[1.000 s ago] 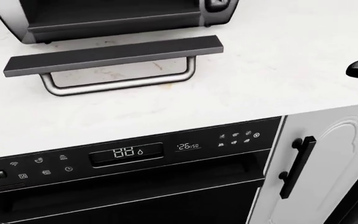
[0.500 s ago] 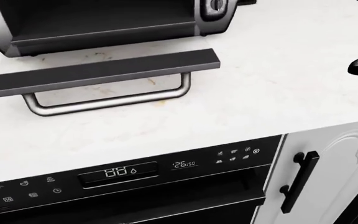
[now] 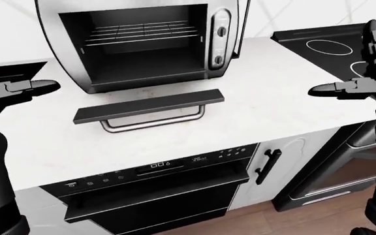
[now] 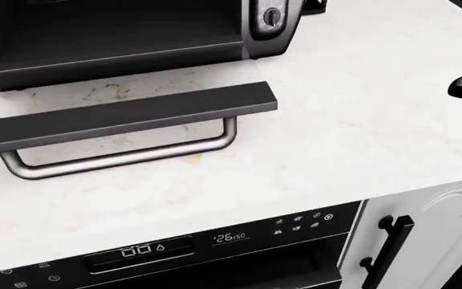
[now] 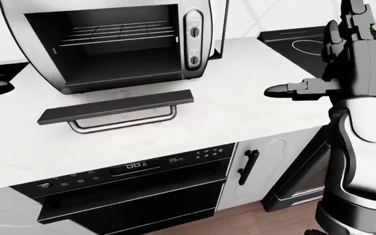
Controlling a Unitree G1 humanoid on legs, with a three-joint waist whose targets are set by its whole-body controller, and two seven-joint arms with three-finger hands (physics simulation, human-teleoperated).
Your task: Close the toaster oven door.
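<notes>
One toaster oven [image 3: 142, 44], one dishwasher [image 3: 155, 191], one stove [image 3: 331, 46], two knobs [image 3: 221, 31], one cabinet handle [image 3: 268, 166]

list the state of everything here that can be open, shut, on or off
toaster oven door: fully open, lying flat over the counter, handle toward the robot
toaster oven: cavity exposed, rack inside bare
dishwasher: door slightly ajar at the top, display lit
cabinet door: shut
stove: burners dark
left hand: open, holding nothing
right hand: open, holding nothing, clear of the door
</notes>
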